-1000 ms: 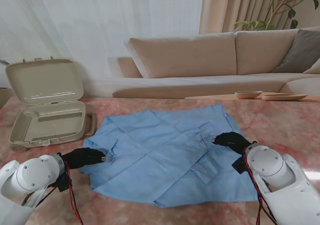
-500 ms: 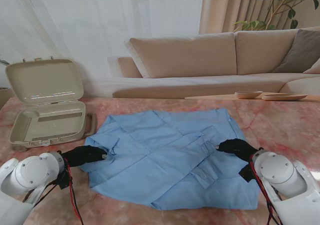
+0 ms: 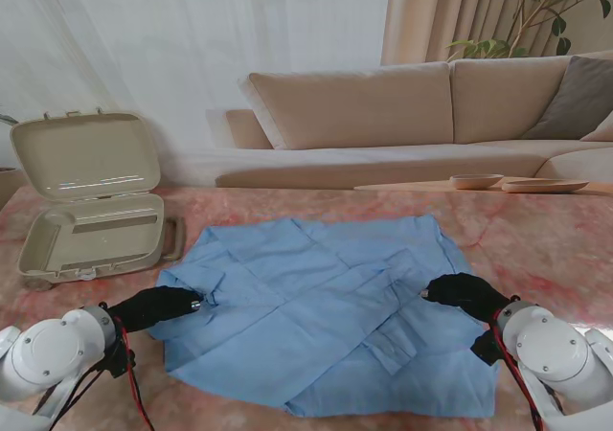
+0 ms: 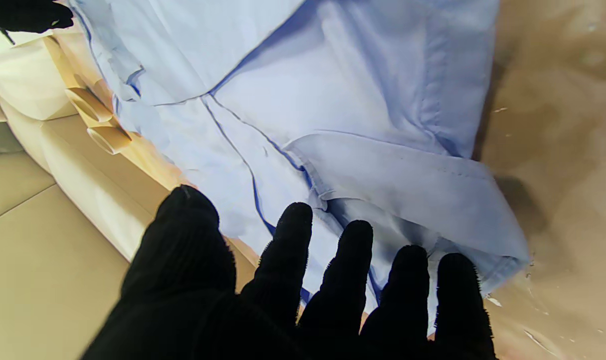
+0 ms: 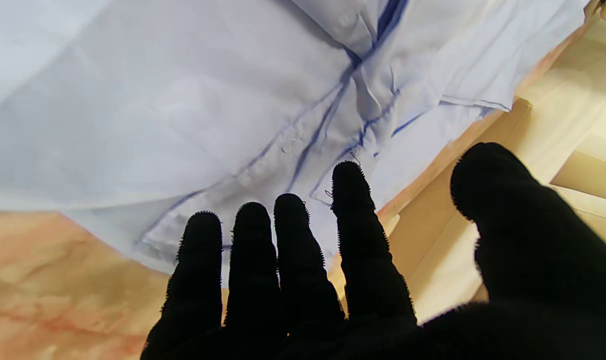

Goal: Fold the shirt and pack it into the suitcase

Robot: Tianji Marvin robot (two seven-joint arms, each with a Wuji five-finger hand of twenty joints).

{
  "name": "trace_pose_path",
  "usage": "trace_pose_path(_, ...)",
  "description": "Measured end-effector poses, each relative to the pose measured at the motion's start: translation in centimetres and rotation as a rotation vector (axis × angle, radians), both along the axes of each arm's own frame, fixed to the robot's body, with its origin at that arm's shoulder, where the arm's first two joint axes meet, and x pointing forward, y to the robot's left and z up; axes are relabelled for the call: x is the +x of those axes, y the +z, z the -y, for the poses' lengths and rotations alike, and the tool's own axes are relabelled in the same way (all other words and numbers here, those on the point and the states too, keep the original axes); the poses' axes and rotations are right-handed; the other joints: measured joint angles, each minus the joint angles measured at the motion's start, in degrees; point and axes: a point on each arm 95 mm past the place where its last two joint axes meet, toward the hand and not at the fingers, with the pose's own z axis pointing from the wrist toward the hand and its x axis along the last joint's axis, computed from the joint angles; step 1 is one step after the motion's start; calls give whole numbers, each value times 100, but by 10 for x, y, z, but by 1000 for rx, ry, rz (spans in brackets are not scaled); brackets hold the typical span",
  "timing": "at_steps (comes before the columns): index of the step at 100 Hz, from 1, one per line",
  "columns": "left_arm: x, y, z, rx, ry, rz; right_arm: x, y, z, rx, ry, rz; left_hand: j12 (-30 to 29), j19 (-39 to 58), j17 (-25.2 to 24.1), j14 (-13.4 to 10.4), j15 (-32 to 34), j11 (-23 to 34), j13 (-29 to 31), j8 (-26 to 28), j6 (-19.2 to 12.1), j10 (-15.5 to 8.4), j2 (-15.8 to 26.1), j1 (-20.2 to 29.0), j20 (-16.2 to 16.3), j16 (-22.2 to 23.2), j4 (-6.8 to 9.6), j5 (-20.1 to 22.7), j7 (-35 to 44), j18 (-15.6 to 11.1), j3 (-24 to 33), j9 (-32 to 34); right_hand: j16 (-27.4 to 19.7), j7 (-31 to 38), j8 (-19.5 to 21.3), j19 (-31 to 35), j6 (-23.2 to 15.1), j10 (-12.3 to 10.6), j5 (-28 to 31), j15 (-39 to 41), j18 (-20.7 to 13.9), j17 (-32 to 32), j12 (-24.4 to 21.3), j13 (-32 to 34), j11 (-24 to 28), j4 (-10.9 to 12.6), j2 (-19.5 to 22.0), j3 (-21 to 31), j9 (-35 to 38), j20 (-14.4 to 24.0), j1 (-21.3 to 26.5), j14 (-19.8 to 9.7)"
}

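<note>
1. The blue shirt lies spread across the middle of the marble table, partly folded, with one sleeve laid diagonally over the body and creases running through the cloth.
2. My left hand sits at the shirt's left edge, near me. In the stand's view its tips meet the cloth at a folded cuff.
3. In the left wrist view the gloved fingers are spread and extended over the cuff, with the thumb held off to one side. I see no cloth pinched between them, so I read this hand as spread and holding nothing.
4. My right hand rests at the shirt's right edge, about level with the left one.
5. In the right wrist view its four fingers lie straight and close together along the shirt's hem, the thumb well apart. Nothing is gripped here either; the hand is flat and unclenched.
6. I cannot tell whether either palm presses on the cloth or only hovers just over it.
7. The beige suitcase stands on the far left of the table, close beside the shirt, its lid raised upright and its shallow tray exposed.
8. Beyond the table is a beige sofa, and two shallow wooden dishes sit at the far right edge.
</note>
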Motion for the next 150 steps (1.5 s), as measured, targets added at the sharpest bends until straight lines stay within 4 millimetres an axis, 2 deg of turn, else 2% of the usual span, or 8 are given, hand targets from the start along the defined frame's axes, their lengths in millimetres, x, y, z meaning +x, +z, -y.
trace_pose_path(11, -1, 7, 3, -14, 14, 31, 3, 10, -2, -4, -6, 49, 0, 113, 114, 118, 0, 0, 6, 0, 0, 20, 0, 1, 6, 1, 0, 54, 1, 302, 0, 7, 0, 0, 0, 2, 0, 1, 7, -43, 48, -1, 0, 1, -46, 0, 0, -20, 0, 17, 0, 1)
trace_pose_path(47, 26, 41, 26, -45, 51, 219, 30, 41, -32, -13, -3, 274, 0, 402, 118, 216, 124, 0, 136, 0, 0, 25, -5, 2, 11, 14, 0, 87, 68, 366, 0, 20, 83, 1, 1, 208, 0, 8, 45, -53, 144, 182, 0, 115, -144, 0, -234, -147, 50, 200, 2, 71)
trace_pose_path(49, 29, 42, 29, -45, 48, 227, 33, 43, -34, -25, -11, 300, 0, 403, 118, 216, 124, 0, 136, 0, 0, 25, -11, 2, 11, 14, 0, 110, 68, 367, 0, 23, 132, 27, 1, 595, 0, 8, 49, -52, -97, 566, 0, 121, -148, 0, -328, -90, 47, 603, 0, 71)
trace_pose_path(53, 33, 46, 34, -43, 45, 242, 39, 45, -37, -53, -27, 352, 0, 404, 118, 217, 124, 0, 136, 0, 0, 25, -13, 2, 11, 14, 0, 142, 82, 369, 0, 24, 146, 5, 1, 1778, 21, -11, 35, -52, -1376, 2225, 0, 136, -142, 0, -600, 173, 29, 1236, 1, -152)
trace_pose_path(55, 36, 47, 36, -42, 43, 249, 42, 46, -39, -69, -31, 374, 0, 404, 118, 217, 124, 0, 136, 0, 0, 25, -21, 2, 11, 14, 0, 142, 83, 369, 0, 25, 147, -36, 1, 1985, 54, 13, 35, -51, -1774, 2443, 0, 136, -116, 0, -681, 278, -10, 1249, 1, -148)
trace_pose_path(63, 48, 51, 44, -30, 32, 273, 54, 47, -44, -100, -15, 387, 0, 405, 118, 217, 124, 0, 136, 0, 0, 25, -112, 96, 11, 14, 7, 142, 85, 370, 1, 26, 157, -188, 1, 696, 71, 73, -179, -31, -87, 732, 0, 119, -16, 0, -1025, 659, -40, 566, -7, 61)
trace_pose_path(70, 60, 51, 47, 12, -5, 310, 63, 47, -48, -93, 24, 347, 0, 405, 118, 217, 124, 0, 136, 0, 0, 25, -144, 83, 11, 14, 8, 141, 88, 373, 0, 26, 158, -220, 9, 499, 71, 126, -483, -26, 301, 421, 0, 119, 69, 0, -1215, 850, -166, 501, -7, 69)
trace_pose_path(150, 127, 36, 50, 310, -107, 418, 139, 23, -67, -292, 155, 310, -65, -11, 118, 217, 134, 2, 76, -66, 96, -33, -368, 73, -278, 12, 8, -481, -186, 354, -3, -339, 74, -339, 7, -141, 68, 57, -1402, -225, -151, -509, 5, -783, 351, 0, -1735, 1237, -1002, 163, -16, -127)
